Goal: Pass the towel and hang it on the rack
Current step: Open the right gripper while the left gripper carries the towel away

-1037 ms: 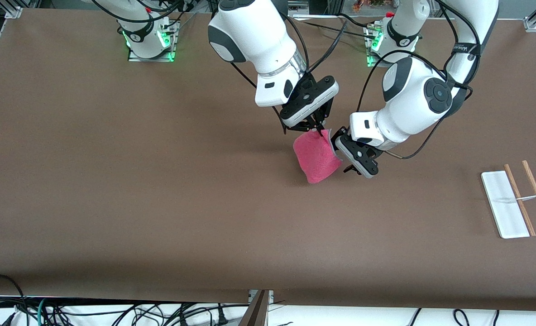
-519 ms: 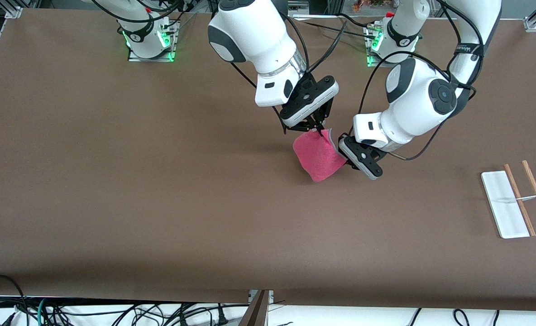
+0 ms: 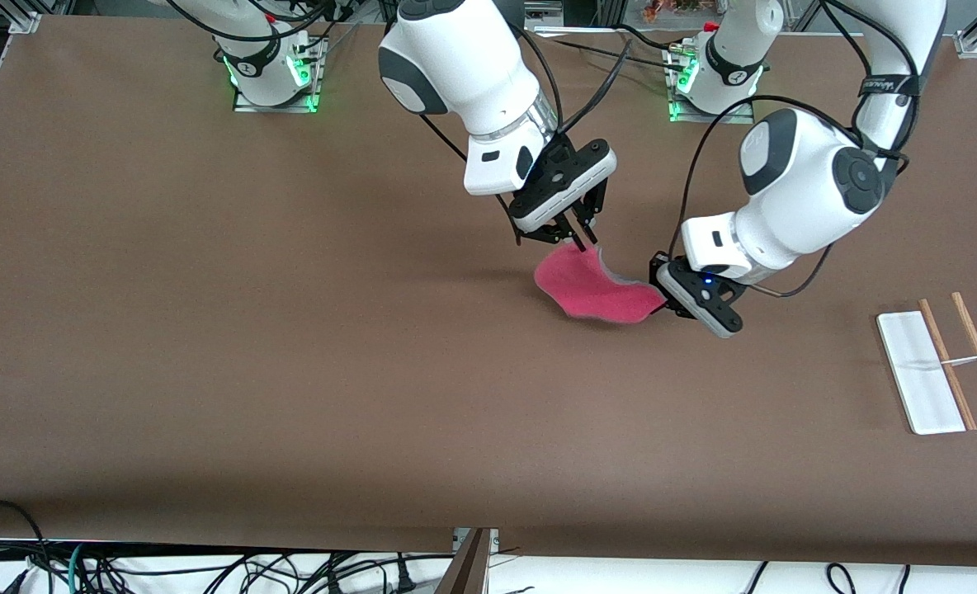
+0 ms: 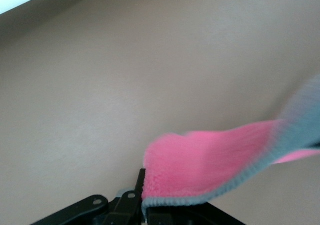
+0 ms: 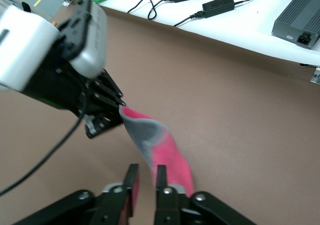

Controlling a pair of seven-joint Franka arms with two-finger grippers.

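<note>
Fingers of the left gripper (image 3: 663, 304) pinch one end of the towel (image 3: 594, 290); the right gripper (image 3: 581, 239) stands slightly parted around its other corner. The cloth hangs over the table's (image 3: 290, 371) middle. Both wrist views show its grey face. The rack (image 3: 942, 363) lies flat near the table's edge at the left arm's end.

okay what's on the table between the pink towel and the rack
Nothing: in the front view, only bare brown table separates the towel, held shut in the left gripper, from the rack at the left arm's end.
</note>
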